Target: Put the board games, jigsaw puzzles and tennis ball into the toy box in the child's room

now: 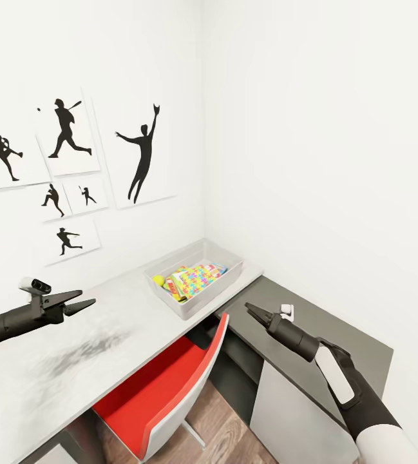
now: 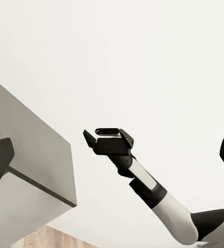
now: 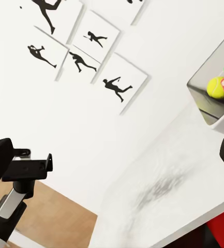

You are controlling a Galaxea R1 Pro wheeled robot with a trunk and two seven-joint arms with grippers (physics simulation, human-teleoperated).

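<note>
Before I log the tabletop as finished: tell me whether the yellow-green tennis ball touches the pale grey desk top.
Apart: in the head view the tennis ball lies inside the light grey toy box, not on the desk top.

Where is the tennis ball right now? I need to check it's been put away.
In the head view the tennis ball lies inside the toy box, at its left end beside a jigsaw puzzle, on the table by the corner.

Light grey toy box [image 1: 234, 274] holds a bright mosaic puzzle [image 1: 196, 279] and yellow ball [image 1: 159, 280]; pale grey counter [image 1: 73, 348]; red chair [image 1: 170, 386].
</note>
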